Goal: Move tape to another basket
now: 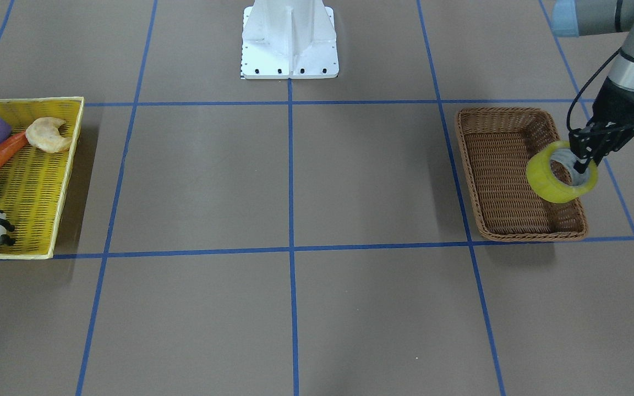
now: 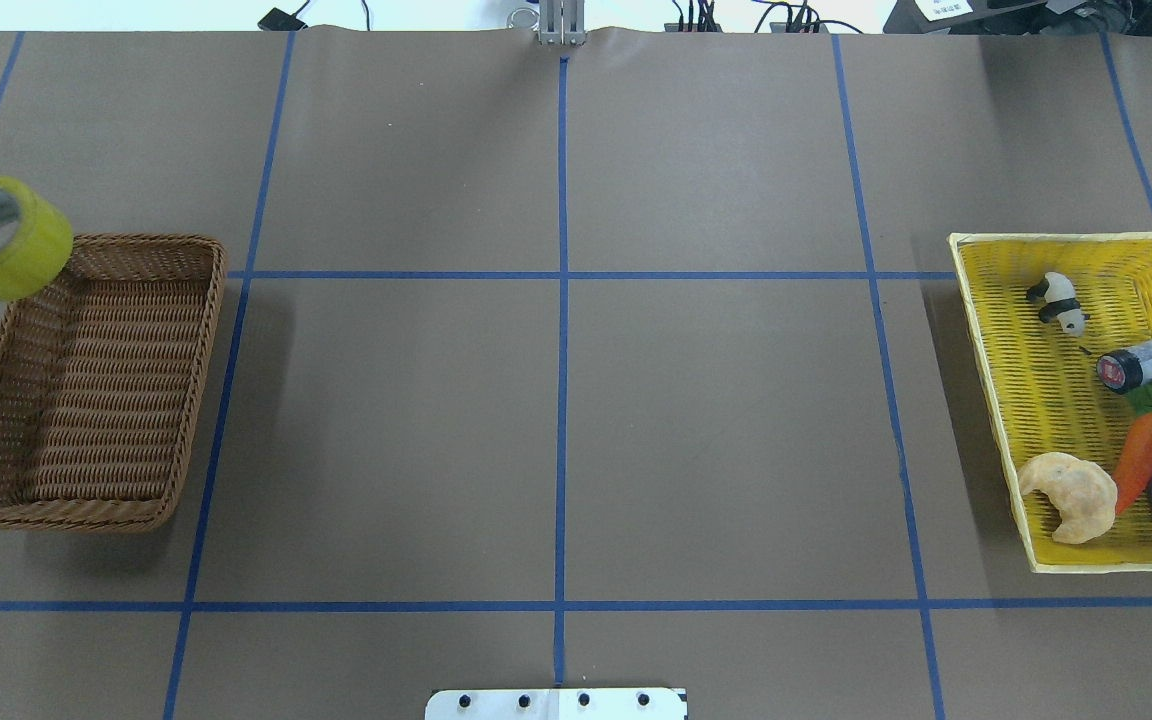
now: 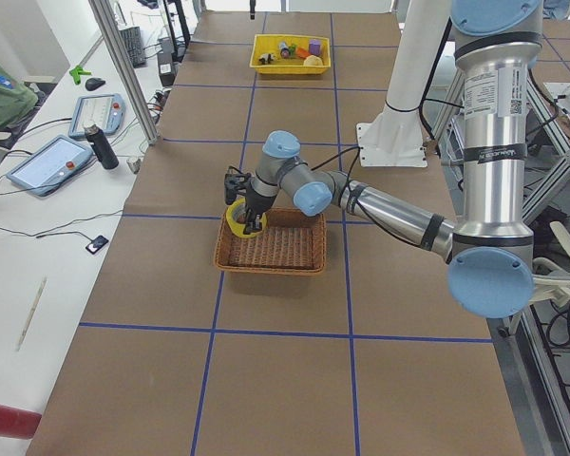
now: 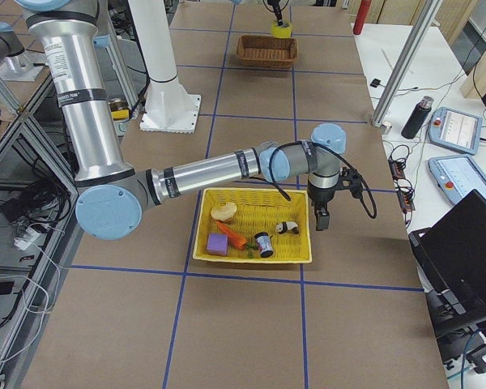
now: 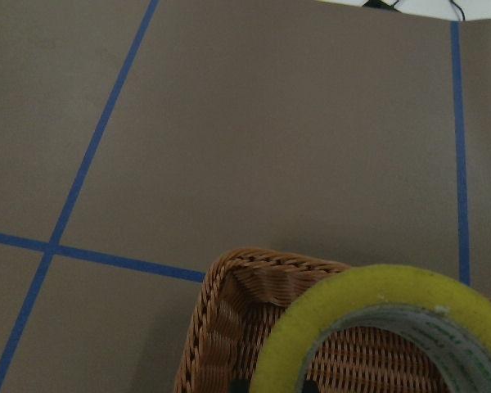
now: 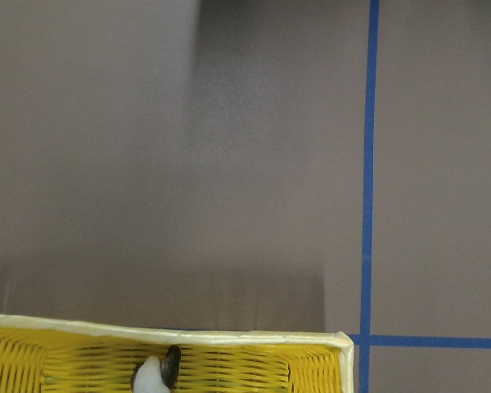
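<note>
Currently left gripper [image 1: 585, 162] clamps wide translucent yellow tape roll [image 1: 556, 181] through core, hoisted above rim of rectangular brown wicker basket [image 1: 504, 181], likely to clear wall; right gripper [image 4: 321, 219] empty, whether open or closed unclear

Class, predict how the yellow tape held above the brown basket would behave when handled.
The tape looks stiff: its ring shows no squashing in the left gripper. Being round, it would probably roll if set on edge. Its smooth band may be slippery.

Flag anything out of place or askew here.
Nothing looks spilled or damaged. Only the tape stands out: it hangs tilted in the left gripper, over a corner of the wicker basket rather than resting inside it.
</note>
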Tool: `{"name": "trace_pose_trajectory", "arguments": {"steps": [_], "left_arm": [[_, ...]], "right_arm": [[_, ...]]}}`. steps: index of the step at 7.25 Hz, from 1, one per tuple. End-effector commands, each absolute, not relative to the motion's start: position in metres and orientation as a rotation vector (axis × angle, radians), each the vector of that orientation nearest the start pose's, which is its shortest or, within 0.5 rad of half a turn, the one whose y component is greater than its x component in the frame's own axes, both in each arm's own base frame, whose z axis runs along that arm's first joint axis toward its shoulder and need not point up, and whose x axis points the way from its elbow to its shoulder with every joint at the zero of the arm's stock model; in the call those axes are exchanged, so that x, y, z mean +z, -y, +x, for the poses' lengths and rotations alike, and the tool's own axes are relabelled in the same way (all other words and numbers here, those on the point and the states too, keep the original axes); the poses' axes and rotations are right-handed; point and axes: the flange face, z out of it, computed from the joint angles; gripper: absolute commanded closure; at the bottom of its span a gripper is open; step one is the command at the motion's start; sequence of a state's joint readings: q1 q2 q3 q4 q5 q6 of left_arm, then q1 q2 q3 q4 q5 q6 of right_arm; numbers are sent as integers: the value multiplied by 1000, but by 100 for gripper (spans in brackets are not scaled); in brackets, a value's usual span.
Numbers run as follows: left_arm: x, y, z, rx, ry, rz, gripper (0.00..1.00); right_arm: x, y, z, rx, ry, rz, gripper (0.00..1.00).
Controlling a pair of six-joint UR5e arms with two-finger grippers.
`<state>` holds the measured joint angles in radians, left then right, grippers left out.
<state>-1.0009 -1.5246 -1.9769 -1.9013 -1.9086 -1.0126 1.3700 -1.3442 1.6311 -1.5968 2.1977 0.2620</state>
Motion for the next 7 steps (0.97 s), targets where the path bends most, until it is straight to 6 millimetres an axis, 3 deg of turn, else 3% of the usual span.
{"name": "trace_pose_trajectory", "arguments": {"steps": [1,2,3,4,5,7], "left_arm": [[449,461,215,-312,-682,159,100],[449,458,222,-341,-685,138,100],[454,456,222,-332,-677,135,43],[457,454,221,-327,-671,133,2],[474,445,213,-298,-640,131,2],[484,431,193,-156,-606,170,2]], "right_arm": [[509,585,-50,-29,662,64,0],[511,578,-49,-30,662,71,0],[512,578,-50,-35,658,73,0],[522,575,-49,-28,651,56,0],[527,570,-48,-26,650,48,0],[527,569,-48,-22,659,34,0]]}}
